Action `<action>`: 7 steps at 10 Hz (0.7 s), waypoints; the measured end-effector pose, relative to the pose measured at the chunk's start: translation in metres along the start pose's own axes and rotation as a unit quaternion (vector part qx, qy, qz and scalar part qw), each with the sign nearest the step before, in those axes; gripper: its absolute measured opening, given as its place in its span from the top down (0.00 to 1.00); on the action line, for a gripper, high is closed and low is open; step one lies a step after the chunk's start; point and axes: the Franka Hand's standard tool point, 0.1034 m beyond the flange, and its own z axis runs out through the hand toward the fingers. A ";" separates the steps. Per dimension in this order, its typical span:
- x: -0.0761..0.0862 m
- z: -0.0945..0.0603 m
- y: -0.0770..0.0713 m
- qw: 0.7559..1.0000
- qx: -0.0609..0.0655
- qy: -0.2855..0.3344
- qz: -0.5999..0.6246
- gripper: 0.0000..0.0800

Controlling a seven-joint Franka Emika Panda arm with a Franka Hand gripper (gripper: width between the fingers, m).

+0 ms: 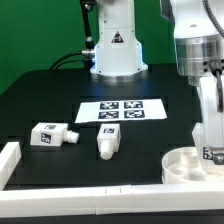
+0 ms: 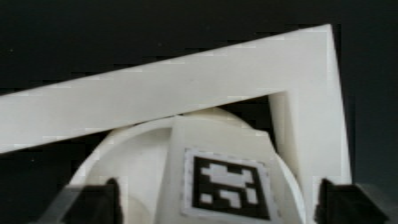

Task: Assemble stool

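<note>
Black and matte, the surface (image 1: 40,100) carries white border rails (image 1: 60,195) along the edge nearest the exterior camera and along the edge on the exterior view's left. The robot's base (image 1: 113,55) stands at the far edge, and the marker board (image 1: 88,112) lies flat near the middle, just in front of it.

The seat disc (image 1: 180,165) rests rim up in the near corner on the exterior view's right. One leg (image 1: 211,153) stands upright in it, toward the side on the exterior view's right, with a black-and-white tag facing outward. The arm (image 1: 200,60) comes straight down over this leg.

In the wrist view the same upright leg (image 2: 222,180) fills the middle, tag toward the camera. The dark fingers (image 2: 93,200) stand on either side of it. The jaws are open: a gap shows between the leg and the finger on at least one side, so they straddle it without clamping. Beyond the leg, a corner of the rails (image 2: 311,80) shows against the black.

Two more legs lie on their sides. One loose leg (image 1: 50,134) is near the edge on the exterior view's left, narrow end pointing toward the middle. The other loose leg (image 1: 108,143) lies just in front of the marker board, narrow end toward the near edge. Both are well apart from the seat disc.
</note>
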 end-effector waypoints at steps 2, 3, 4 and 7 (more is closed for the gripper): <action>-0.004 -0.021 -0.004 0.994 0.012 -0.014 -0.111 0.20; -0.005 -0.033 -0.001 0.985 0.016 -0.017 -0.169 0.19; -0.005 -0.037 0.002 0.975 0.016 -0.018 -0.223 0.19; -0.004 -0.035 0.002 0.946 0.017 -0.014 -0.322 0.19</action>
